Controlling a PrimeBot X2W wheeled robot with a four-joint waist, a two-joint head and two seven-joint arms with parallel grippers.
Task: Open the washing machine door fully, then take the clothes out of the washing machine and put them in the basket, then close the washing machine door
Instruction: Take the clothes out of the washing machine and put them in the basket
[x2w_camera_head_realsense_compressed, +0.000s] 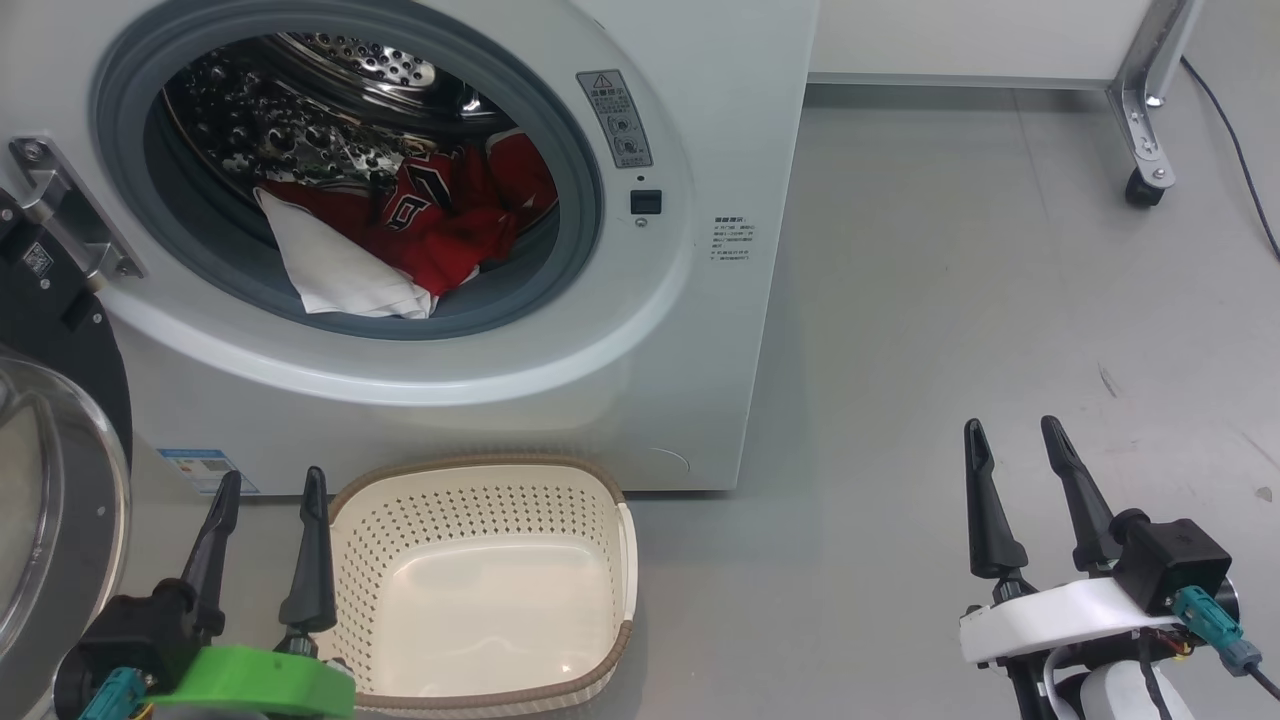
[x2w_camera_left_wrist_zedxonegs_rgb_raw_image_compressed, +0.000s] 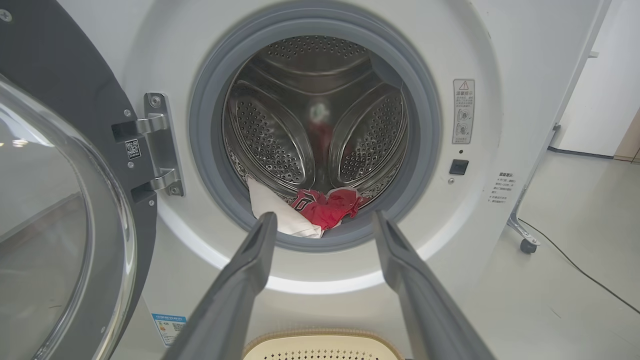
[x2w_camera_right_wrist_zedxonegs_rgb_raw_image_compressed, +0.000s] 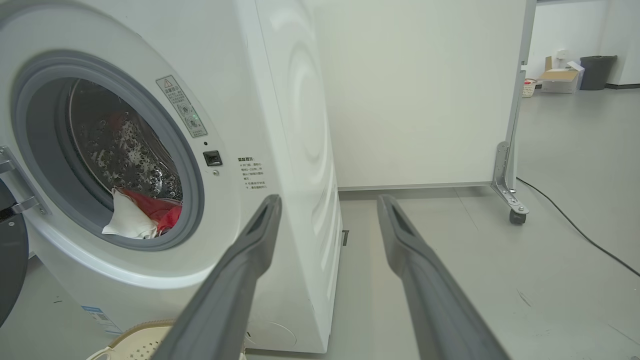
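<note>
The white washing machine (x2w_camera_head_realsense_compressed: 690, 330) stands in front of me with its door (x2w_camera_head_realsense_compressed: 55, 500) swung open to the left, black rim and glass bowl showing. Inside the steel drum lie the clothes: a red jersey (x2w_camera_head_realsense_compressed: 450, 215) with navy numbers and a white cloth (x2w_camera_head_realsense_compressed: 335, 270) draped over the grey gasket. The cream basket (x2w_camera_head_realsense_compressed: 490, 590) sits empty on the floor below the opening. My left gripper (x2w_camera_head_realsense_compressed: 272, 485) is open beside the basket's left rim, holding nothing. My right gripper (x2w_camera_head_realsense_compressed: 1015, 432) is open over bare floor to the right. In the left wrist view the clothes (x2w_camera_left_wrist_zedxonegs_rgb_raw_image_compressed: 325, 207) show between the fingers.
Grey floor (x2w_camera_head_realsense_compressed: 950, 300) stretches to the right of the washer. A white panel on a castor leg (x2w_camera_head_realsense_compressed: 1145, 180) stands at the back right, with a black cable (x2w_camera_head_realsense_compressed: 1240, 150) trailing along the floor. Boxes and a dark bin (x2w_camera_right_wrist_zedxonegs_rgb_raw_image_compressed: 597, 72) sit far off.
</note>
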